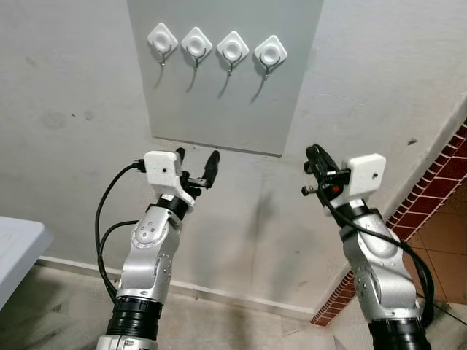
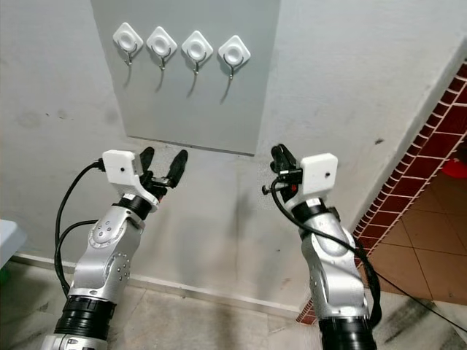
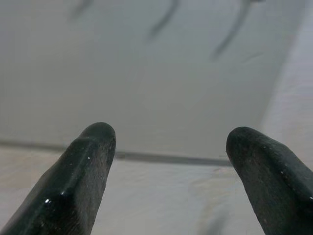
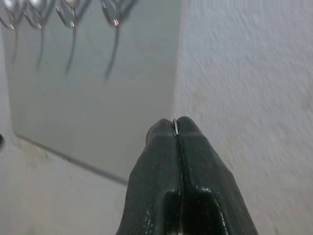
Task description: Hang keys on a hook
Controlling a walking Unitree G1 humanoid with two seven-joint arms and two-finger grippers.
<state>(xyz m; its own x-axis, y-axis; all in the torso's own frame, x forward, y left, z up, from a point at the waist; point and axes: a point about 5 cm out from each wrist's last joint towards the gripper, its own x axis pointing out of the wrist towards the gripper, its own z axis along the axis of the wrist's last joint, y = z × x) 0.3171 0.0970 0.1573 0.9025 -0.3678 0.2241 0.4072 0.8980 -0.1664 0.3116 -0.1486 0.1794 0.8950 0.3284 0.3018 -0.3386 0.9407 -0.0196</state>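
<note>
The right gripper [image 4: 176, 128] is raised toward the wall with its two black fingers pressed together, pinching a thin silver key ring [image 4: 174, 126] of which just a sliver of metal edge pokes out between the tips. Holding the ring at the very fingertips likely leaves its loop free to slip over a hook. The keys themselves are hard to make out (a small dark metal piece seems to hang beside the fingers in the head views, but it is too small to be sure).

The left gripper [image 1: 198, 167] is lifted beside it with its fingers spread apart and nothing between them, probably just kept clear.

The row of four white diamond-shaped wall hooks [image 1: 216, 45] sits on a grey rectangular panel [image 1: 219, 109] well above both grippers, so the ring must be carried up, most plausibly to the rightmost hook [image 1: 270, 52].
</note>
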